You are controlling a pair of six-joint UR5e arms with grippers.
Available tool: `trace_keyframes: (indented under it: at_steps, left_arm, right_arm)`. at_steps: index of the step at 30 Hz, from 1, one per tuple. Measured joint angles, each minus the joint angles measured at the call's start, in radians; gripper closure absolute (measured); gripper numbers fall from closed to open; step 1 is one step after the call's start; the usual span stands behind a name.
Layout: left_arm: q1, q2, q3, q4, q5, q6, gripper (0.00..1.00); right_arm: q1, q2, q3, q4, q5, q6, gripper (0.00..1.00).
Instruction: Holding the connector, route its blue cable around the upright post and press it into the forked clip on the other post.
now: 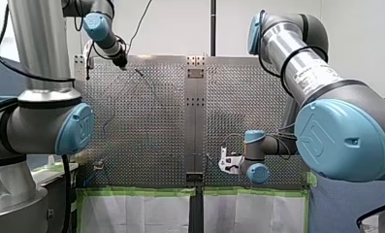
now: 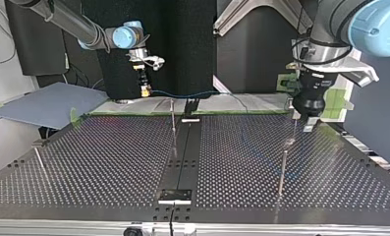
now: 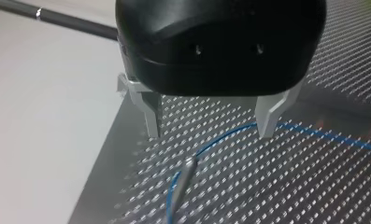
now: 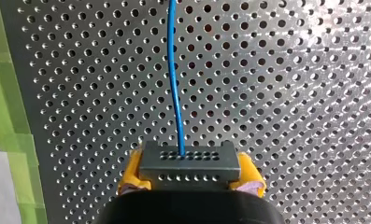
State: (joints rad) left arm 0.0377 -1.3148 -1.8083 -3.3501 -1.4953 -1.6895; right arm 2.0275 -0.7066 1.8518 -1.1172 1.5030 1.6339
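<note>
- The right gripper's (image 4: 190, 170) yellow pads (image 4: 132, 170) are pressed against the two ends of the grey connector (image 4: 190, 161) and pinch it squarely. That grip probably keeps the connector from twisting when the cable is pulled.
- The connector's long axis lies crosswise between the pads, and its holed face is turned up towards the wrist camera.
- The blue cable (image 4: 174, 93) leaves a hole just off the connector's middle. It runs nearly straight ahead of the gripper with one slight bend, above the perforated table (image 4: 290, 93).
- In the top view the connector is held off the table at the far edge. The cable (image 2: 197, 93) stretches from it towards the view's right, about level, which suggests light tension.
- The left gripper's (image 3: 210, 130) metal fingers (image 3: 151, 114) are spread wide and hold nothing. It hovers over the table, likely ready to guide or press the cable.
- Beneath that gap the cable curves in from beside one finger and bends sharply close to a thin post (image 3: 185, 170). Whether the cable touches the post cannot be told.
- The post stands upright. I cannot make out the forked clip, so the pressing-in looks not yet done.
</note>
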Motion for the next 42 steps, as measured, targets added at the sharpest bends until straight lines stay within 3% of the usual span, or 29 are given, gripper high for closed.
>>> trace_keyframes:
  at_steps: [5,8,22,35,42]
  left_arm:
    - [-0.026,-0.035,-0.042,0.042,0.040,0.021,0.00]
    - [-0.047,-0.058,-0.066,0.066,0.040,0.042,0.00]
    - [-0.164,-0.175,-0.175,0.184,-0.069,0.158,0.00]
    - [-0.275,-0.276,-0.104,0.294,-0.175,0.269,0.00]
    - [-0.322,-0.256,-0.086,0.351,-0.229,0.326,0.00]
  right_arm:
    - [0.000,0.000,0.000,0.001,0.000,-0.001,1.00]
    - [0.000,0.000,-0.001,0.002,0.000,-0.001,1.00]
    - [0.008,0.000,0.000,0.011,0.000,-0.001,1.00]
    - [0.019,0.000,0.000,0.012,0.000,0.003,1.00]
    - [0.021,0.000,0.000,0.006,0.000,0.005,1.00]
